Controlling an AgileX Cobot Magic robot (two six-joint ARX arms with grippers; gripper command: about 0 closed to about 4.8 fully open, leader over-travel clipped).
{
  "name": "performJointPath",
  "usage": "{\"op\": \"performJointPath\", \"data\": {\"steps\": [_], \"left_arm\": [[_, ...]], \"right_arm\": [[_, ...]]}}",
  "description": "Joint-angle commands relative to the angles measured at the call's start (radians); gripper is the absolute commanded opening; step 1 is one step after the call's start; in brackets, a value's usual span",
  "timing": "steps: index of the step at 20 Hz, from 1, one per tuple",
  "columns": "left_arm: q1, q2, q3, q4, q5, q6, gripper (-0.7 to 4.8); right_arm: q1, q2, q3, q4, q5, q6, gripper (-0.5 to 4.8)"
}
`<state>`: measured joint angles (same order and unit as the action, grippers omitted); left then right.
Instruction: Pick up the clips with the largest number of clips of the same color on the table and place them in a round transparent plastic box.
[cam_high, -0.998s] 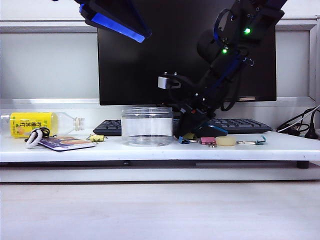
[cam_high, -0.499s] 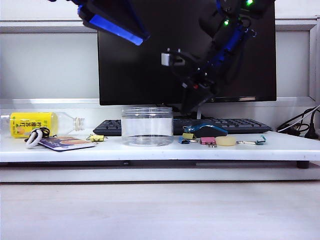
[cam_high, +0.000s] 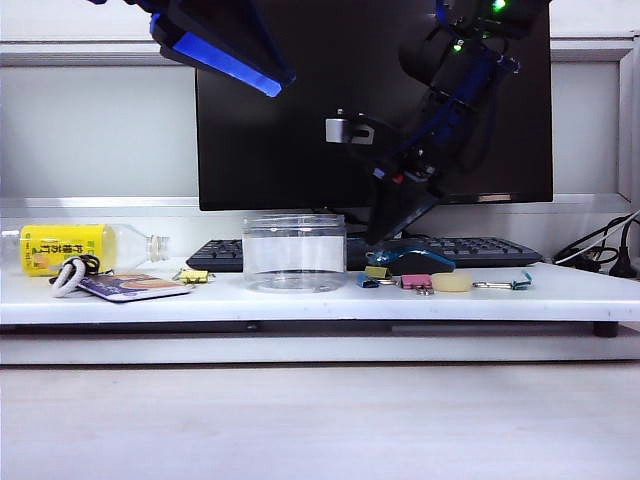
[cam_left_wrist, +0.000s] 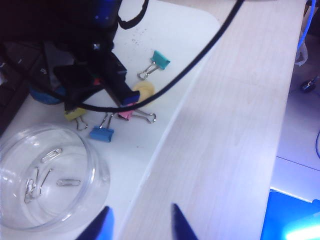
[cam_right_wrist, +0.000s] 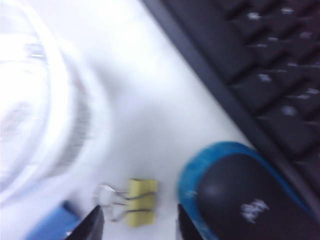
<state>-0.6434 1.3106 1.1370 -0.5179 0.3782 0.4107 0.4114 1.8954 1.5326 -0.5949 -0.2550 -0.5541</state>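
Note:
A pale-yellow clip (cam_high: 376, 271) lies on the white table between the round transparent plastic box (cam_high: 294, 252) and the mouse (cam_high: 418, 261). My right gripper (cam_high: 388, 230) hangs open just above it. In the right wrist view the clip (cam_right_wrist: 141, 202) lies on the table between the spread fingertips of the gripper (cam_right_wrist: 138, 225), which do not touch it. A second yellow clip (cam_high: 193, 275) lies left of the box. My left gripper (cam_high: 225, 50) is high at the upper left, and in its wrist view it (cam_left_wrist: 141, 227) is open and holds nothing. The box (cam_left_wrist: 97, 170) holds only a few wire paper clips.
Blue (cam_left_wrist: 101, 133), pink (cam_left_wrist: 127, 116) and teal (cam_left_wrist: 160, 60) clips and a pale round piece (cam_left_wrist: 144, 91) lie near the yellow clip. A keyboard (cam_high: 480, 250) and monitor stand behind. A yellow-labelled bottle (cam_high: 70, 247) and a card (cam_high: 130, 287) lie at left. Cables sit at far right.
My right gripper rose from the table beside the clips, then dipped slightly. The yellow clip stayed on the table. The left arm barely moved.

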Motion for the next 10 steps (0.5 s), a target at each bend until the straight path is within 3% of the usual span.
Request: {"op": "performJointPath", "data": {"steps": [1,8,10], "left_arm": [[-0.001,-0.002,0.004,0.003,0.004,-0.003,1.61],[-0.001,-0.002,0.004,0.003,0.003,0.0,1.61],[-0.001,-0.002,0.004,0.003,0.003,0.0,1.61]], "right_arm": [[0.005,0.001,0.003,0.006,-0.013,-0.001,1.9],[0.008,0.023,0.002,0.013,-0.036,0.0,1.85],[0.009,0.026,0.002,0.027,-0.036,0.001,1.34]]}}
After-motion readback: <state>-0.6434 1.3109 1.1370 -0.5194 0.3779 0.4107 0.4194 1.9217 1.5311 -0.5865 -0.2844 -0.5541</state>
